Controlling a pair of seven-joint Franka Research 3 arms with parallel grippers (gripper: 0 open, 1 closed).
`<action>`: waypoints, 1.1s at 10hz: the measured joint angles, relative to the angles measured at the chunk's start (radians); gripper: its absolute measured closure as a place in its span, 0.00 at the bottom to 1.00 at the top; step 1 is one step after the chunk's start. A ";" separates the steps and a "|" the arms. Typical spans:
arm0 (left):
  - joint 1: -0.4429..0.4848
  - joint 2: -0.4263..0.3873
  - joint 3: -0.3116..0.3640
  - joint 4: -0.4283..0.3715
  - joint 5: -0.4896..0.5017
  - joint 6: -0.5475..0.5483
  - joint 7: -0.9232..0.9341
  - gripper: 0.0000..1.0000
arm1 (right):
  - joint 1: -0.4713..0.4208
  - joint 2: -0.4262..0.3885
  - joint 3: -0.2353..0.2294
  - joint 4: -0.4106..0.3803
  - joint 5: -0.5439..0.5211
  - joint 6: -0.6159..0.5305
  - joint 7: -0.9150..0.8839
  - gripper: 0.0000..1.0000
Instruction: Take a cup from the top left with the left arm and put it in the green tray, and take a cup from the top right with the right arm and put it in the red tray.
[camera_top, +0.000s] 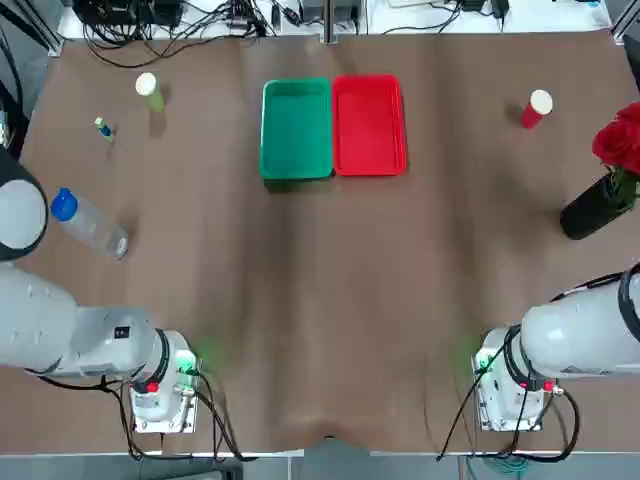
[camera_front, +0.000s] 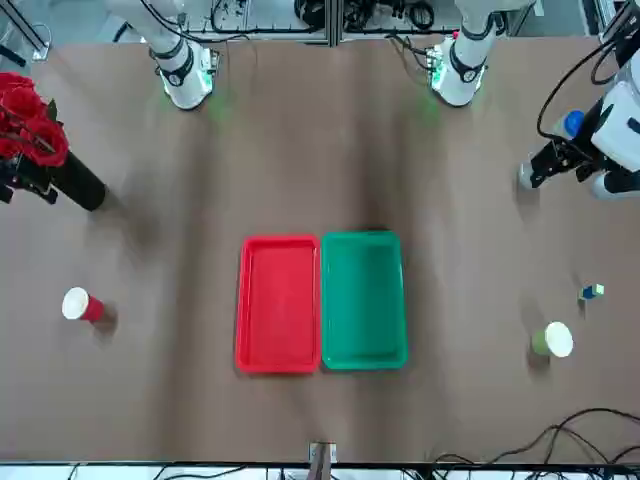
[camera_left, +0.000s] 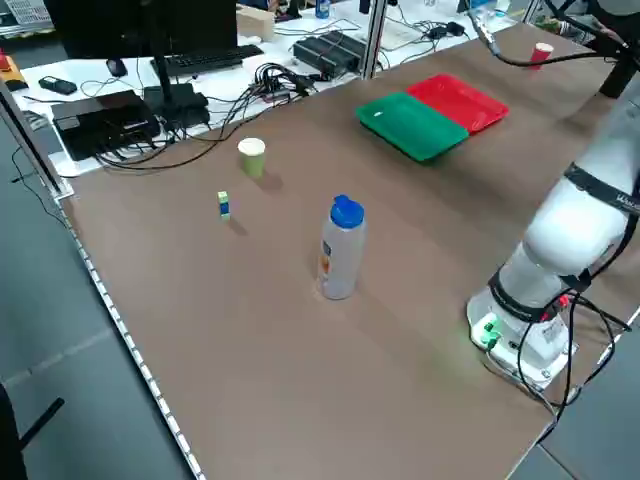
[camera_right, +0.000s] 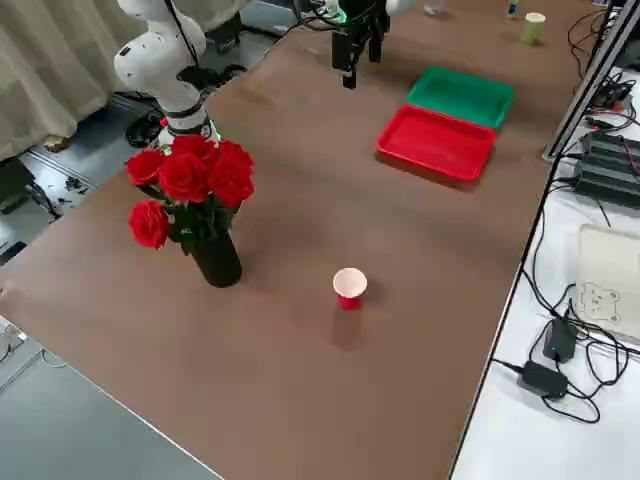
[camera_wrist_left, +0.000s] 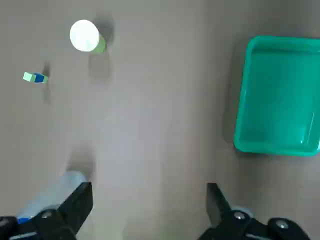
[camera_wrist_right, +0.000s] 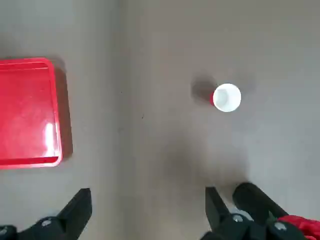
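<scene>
Beyond my wide-open left claw (camera_wrist_left: 149, 207) stands the small olive-green paper cup (camera_wrist_left: 86, 37), white-rimmed and upright, the green plastic tray (camera_wrist_left: 280, 97) partly cut off.

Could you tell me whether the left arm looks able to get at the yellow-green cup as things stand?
Probably yes. The yellow-green cup stands upright on bare table, apart from the small block and the bottle. The left pincer hangs open and empty above the table, with nothing between it and the cup.

You face a brown table (camera_top: 320, 300); a white desk (camera_left: 90, 90) beside it carries cables (camera_left: 290, 75) and a keyboard (camera_left: 205, 60), above grey floor (camera_right: 60, 420).
</scene>
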 joint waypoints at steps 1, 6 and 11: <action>-0.001 0.000 -0.001 0.000 0.000 0.000 0.004 0.00 | 0.000 0.000 0.000 0.000 0.000 0.000 0.000 0.00; 0.007 0.083 0.006 -0.008 0.027 0.098 0.008 0.00 | 0.000 0.000 0.000 0.000 -0.001 0.000 0.000 0.00; 0.136 0.339 0.024 0.037 0.088 0.350 0.026 0.00 | -0.002 0.001 -0.002 -0.004 -0.003 0.000 0.001 0.00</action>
